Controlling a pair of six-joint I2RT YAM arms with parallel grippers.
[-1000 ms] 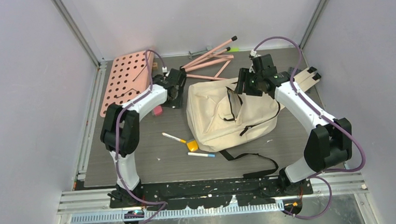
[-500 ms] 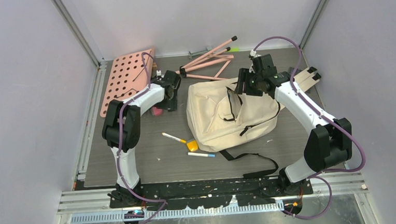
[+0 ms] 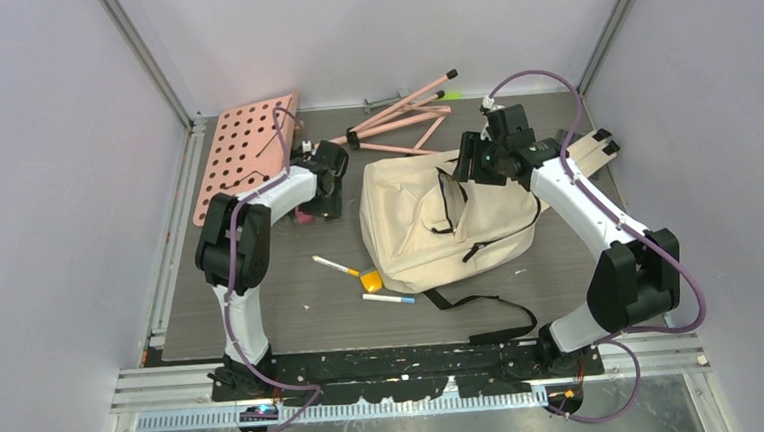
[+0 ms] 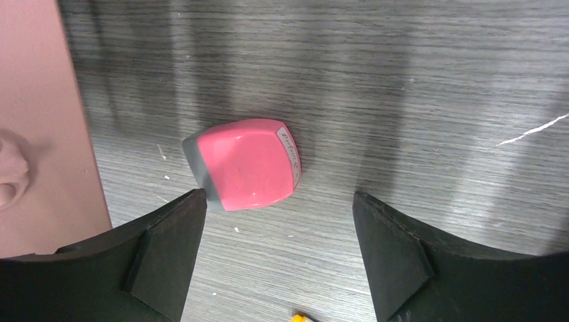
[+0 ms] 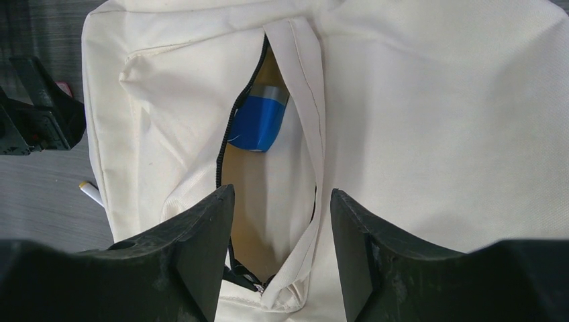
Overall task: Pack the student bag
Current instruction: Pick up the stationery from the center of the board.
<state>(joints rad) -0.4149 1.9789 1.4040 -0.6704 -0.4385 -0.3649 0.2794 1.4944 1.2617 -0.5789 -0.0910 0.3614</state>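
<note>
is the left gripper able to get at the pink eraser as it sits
Probably yes: the left gripper hangs right by the pink eraser, jaws open wider than it, and nothing lies over it.

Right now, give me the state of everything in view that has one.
student bag, lying flat, zip open, blue object inside.
left gripper, open, over the pink eraser.
right gripper, open, above the bag's opening, holding nothing.
pink eraser, loose on the table, not gripped.
</note>
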